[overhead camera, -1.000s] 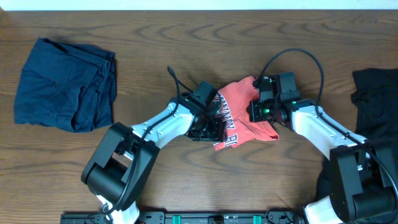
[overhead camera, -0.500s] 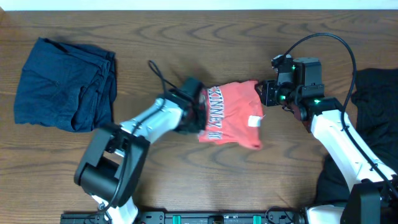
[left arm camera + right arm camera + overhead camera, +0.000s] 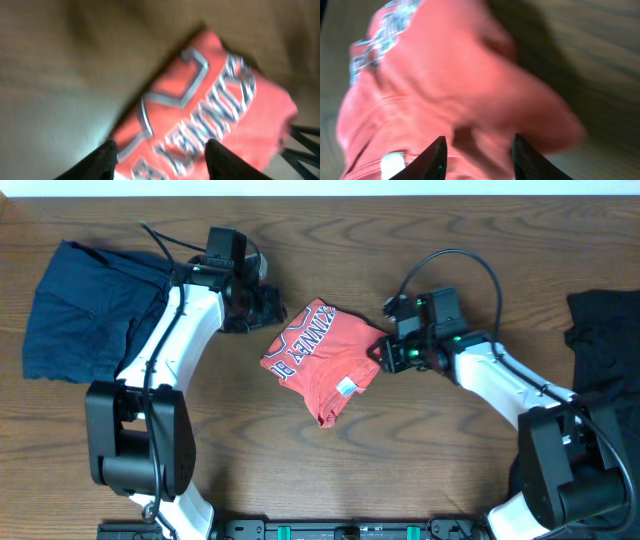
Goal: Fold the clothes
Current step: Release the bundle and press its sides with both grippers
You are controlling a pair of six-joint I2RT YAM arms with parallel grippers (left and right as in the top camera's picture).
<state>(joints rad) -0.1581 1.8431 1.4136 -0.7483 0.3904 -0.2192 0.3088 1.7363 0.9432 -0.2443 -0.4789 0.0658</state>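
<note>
The coral-red T-shirt (image 3: pixel 325 363) of the clothes lies folded in a small tilted bundle at the table's centre, white lettering (image 3: pixel 300 340) up on its left part and a white tag (image 3: pixel 346 387) near its lower end. My left gripper (image 3: pixel 272 308) hovers just off its upper-left corner, open, with nothing between the fingers; the left wrist view shows the blurred lettering (image 3: pixel 210 110) beyond the left gripper (image 3: pixel 162 162). My right gripper (image 3: pixel 381 352) sits at the shirt's right edge, open; in the right wrist view the right gripper (image 3: pixel 480 159) stands over red cloth (image 3: pixel 445 80).
A crumpled navy garment (image 3: pixel 90 310) lies at the far left, under my left arm's reach. A black garment (image 3: pixel 605 340) is heaped at the right edge. Bare wooden table (image 3: pixel 330 470) shows in front of the shirt.
My left gripper moved away from the shirt and swung up and left, off its corner. The shirt turned and shifted left. My right gripper dropped back to the shirt's right edge.
</note>
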